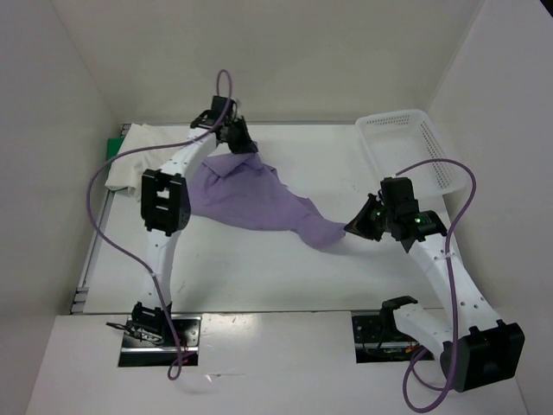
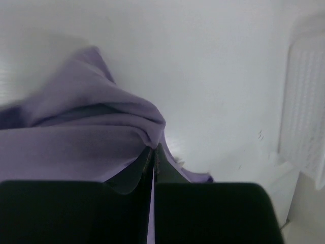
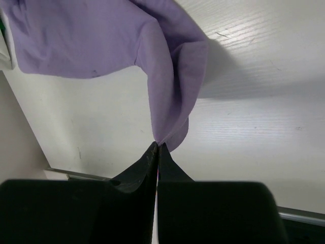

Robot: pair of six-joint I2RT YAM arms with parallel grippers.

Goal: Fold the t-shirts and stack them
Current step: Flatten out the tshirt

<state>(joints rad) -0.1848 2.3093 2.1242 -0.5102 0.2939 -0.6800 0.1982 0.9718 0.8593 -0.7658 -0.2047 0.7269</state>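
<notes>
The lavender t-shirt (image 1: pixel 251 199) lies mostly on the table, with two ends lifted by the grippers. My left gripper (image 1: pixel 239 138) is shut on its far corner; in the left wrist view (image 2: pixel 154 148) the cloth (image 2: pixel 76 137) bunches at the closed tips. My right gripper (image 1: pixel 356 226) is shut on the near right end; in the right wrist view (image 3: pixel 158 144) the shirt (image 3: pixel 91 40) hangs from the tips. The white/cream t-shirt (image 1: pixel 147 156) lies folded at the far left, with the green t-shirt (image 1: pixel 114 147) showing only as an edge beside it.
A white mesh basket (image 1: pixel 410 147) stands at the far right, also in the left wrist view (image 2: pixel 304 107). White walls close in the table on three sides. Purple cables loop over both arms.
</notes>
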